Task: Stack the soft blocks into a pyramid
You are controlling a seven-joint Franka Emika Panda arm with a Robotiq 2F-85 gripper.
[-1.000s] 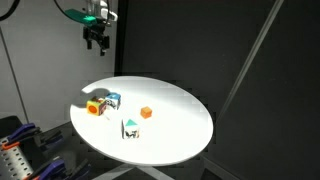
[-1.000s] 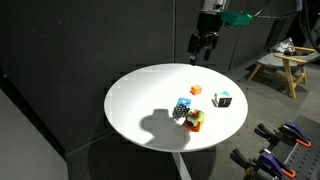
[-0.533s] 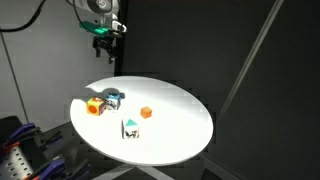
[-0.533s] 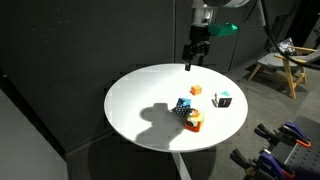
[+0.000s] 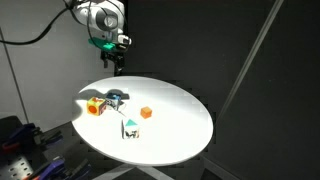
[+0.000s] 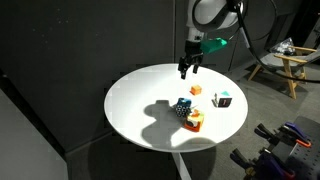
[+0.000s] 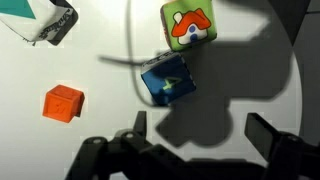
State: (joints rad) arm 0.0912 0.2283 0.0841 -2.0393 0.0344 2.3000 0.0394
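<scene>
Wrist view: gripper (image 7: 200,140) fingers (image 7: 138,125) spread wide, nothing held.

Round white table (image 6: 130,100), near to far:
- Orange-red and yellow block (image 6: 193,121), close to the near rim.
- Blue and white block (image 6: 182,107), just beside it.
- White and teal-green block (image 6: 223,99), apart, near the rim.
- Plain orange cube (image 6: 195,89), apart.

The gripper hangs above the far side. Open surface spans the opposite half.

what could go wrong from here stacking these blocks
1. The blue block sits right against the orange-red block, so the open gripper closing on one may shove the other.
2. The blue block lies slightly turned to the finger line, so a grasp could catch its corners and twist it.
</scene>
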